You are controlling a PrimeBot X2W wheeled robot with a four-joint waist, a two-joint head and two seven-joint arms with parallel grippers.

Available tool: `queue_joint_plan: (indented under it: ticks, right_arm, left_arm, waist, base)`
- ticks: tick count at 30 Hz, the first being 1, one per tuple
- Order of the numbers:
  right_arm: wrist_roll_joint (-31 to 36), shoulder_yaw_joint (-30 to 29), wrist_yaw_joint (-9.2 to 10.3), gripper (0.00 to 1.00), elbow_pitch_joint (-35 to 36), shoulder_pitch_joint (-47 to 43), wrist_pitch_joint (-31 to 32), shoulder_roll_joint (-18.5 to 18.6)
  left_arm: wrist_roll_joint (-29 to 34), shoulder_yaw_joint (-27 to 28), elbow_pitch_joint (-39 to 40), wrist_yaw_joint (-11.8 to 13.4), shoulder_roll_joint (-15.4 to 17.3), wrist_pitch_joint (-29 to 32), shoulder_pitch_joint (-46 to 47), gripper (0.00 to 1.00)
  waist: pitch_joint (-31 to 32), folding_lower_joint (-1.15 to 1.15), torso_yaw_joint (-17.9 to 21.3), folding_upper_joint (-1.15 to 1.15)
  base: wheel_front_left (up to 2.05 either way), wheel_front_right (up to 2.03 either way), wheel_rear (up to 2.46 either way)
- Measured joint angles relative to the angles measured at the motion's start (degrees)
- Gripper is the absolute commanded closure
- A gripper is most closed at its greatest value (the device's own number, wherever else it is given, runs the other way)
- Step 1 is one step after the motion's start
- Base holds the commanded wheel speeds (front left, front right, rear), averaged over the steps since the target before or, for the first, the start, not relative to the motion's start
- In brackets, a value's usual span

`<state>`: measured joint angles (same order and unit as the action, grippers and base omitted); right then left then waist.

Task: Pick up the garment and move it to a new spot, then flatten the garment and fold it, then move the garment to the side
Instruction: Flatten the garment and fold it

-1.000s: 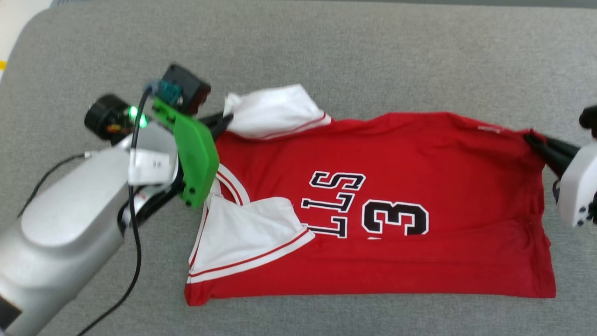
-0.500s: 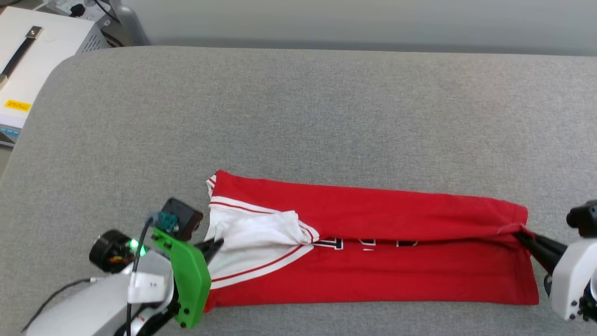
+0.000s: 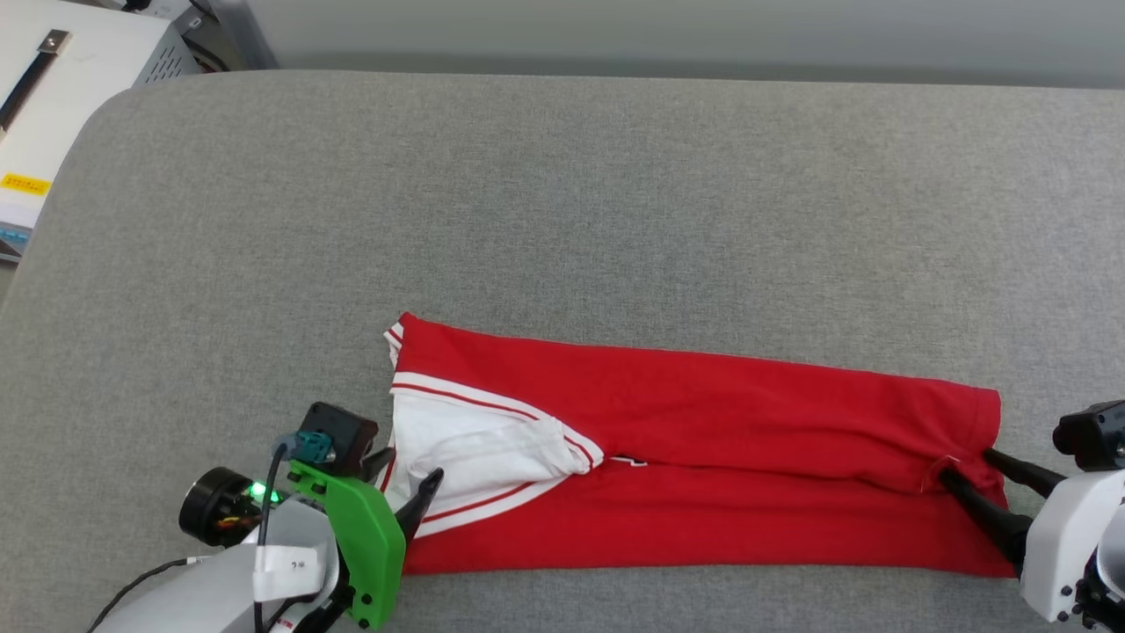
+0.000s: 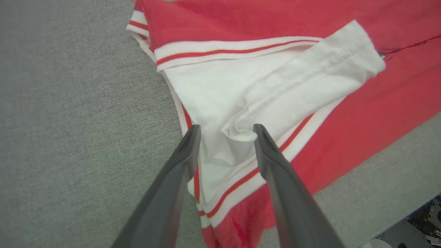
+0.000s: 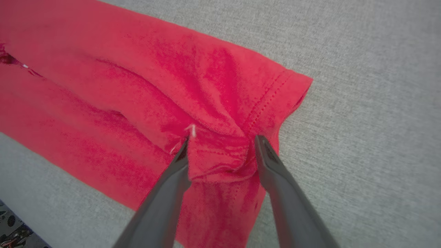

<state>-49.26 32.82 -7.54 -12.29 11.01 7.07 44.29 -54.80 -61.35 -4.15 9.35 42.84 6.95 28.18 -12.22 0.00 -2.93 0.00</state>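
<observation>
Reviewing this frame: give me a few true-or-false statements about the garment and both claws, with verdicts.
1. The garment lies as a long folded band on the grey surface. True.
2. The chest number 3 is in plain sight. False: the fold hides it.
3. The left claw is open, its fingers astride the white sleeve. True.
4. The right claw is clamped shut. False: it is open, with the bunched red hem between its fingers.

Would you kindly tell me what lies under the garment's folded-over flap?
A white sleeve shows at the garment's left end, and its lower red layer shows along the near edge; anything deeper is covered.
</observation>
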Motion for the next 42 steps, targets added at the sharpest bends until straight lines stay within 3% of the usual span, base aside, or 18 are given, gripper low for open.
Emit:
queue_joint_plan:
  ticks: [5, 9, 16, 21, 30, 34, 38, 39, 40, 41, 42]
  right_arm:
    - [-6.86, -4.35, 0.01, 0.00, 6.35, -1.59, 1.33, 1.83]
    - [-12.04, -9.79, 0.01, 0.00, 9.79, -2.80, 3.61, 4.53]
    - [-19.37, -14.70, 0.01, 0.00, 5.47, -4.36, 12.59, 7.37]
    - [-19.84, -13.97, 0.01, 0.00, 2.05, -4.44, 16.38, 6.02]
    - [-19.12, -9.66, 0.01, 0.00, -2.53, -1.46, 19.49, 0.13]
    - [-18.47, -7.54, 0.02, 0.00, -3.88, 0.66, 19.75, -1.22]
    - [-18.37, -5.55, 0.09, 0.00, -5.37, 2.14, 19.56, -2.09]
    - [-18.15, -5.13, 0.09, 0.25, -5.64, 2.32, 19.34, -2.09]
    - [-17.75, -4.76, 0.09, 0.82, -6.08, 2.47, 18.67, -2.16]
    - [-17.71, -4.54, 0.09, 1.00, -6.54, 2.50, 18.00, -2.41]
    - [-17.74, -4.27, 0.09, 1.00, -7.31, 2.70, 17.25, -2.30]
  left_arm:
    - [0.33, 4.05, 1.70, 4.71, 0.58, -7.87, -2.29, 0.00]
    - [2.88, 7.17, 3.42, 10.05, 1.16, -14.61, -3.57, 0.00]
    - [8.12, 10.46, 4.70, 17.51, -1.03, -20.89, -4.97, 0.00]
    - [12.93, 13.91, 4.41, 21.17, -5.43, -21.56, -5.90, 0.00]
    - [23.30, 25.66, 4.82, 22.84, -13.69, -21.61, -12.69, 0.00]
    - [28.27, 31.30, 5.19, 21.98, -17.83, -21.61, -16.18, 0.00]
    - [32.73, 35.56, 5.91, 18.84, -21.64, -21.61, -19.28, 0.00]
    - [33.62, 36.17, 5.97, 18.05, -22.31, -21.61, -19.84, 0.00]
    - [34.92, 36.96, 5.95, 17.25, -23.05, -21.61, -20.45, 0.00]
    - [35.77, 37.89, 5.97, 16.49, -23.76, -21.61, -21.06, 0.00]
    - [37.28, 39.46, 6.00, 14.95, -24.84, -21.61, -21.91, 0.00]
  waist:
    - [2.08, 0.00, 0.20, 0.00]
    - [3.54, 0.00, 0.22, 0.00]
    - [3.49, 0.00, -1.08, 0.00]
    - [2.17, 0.00, -2.50, 0.00]
    - [-0.37, 0.00, -4.74, 0.00]
    - [-0.98, 0.00, -5.27, 0.00]
    - [-0.83, 0.00, -5.35, 0.00]
    - [-0.71, 0.00, -5.34, 0.00]
    - [-0.56, 0.00, -5.33, 0.00]
    - [-0.39, 0.00, -5.31, 0.00]
    - [0.01, 0.00, -5.23, 0.00]
  base:
    - [0.00, 0.00, 0.00]
    - [0.00, 0.00, 0.00]
    - [0.00, 0.00, 0.00]
    - [0.00, 0.00, 0.00]
    - [0.00, 0.00, 0.00]
    - [0.00, 0.00, 0.00]
    - [0.00, 0.00, 0.00]
    - [0.00, 0.00, 0.00]
    - [0.00, 0.00, 0.00]
    - [0.00, 0.00, 0.00]
    - [0.00, 0.00, 0.00]
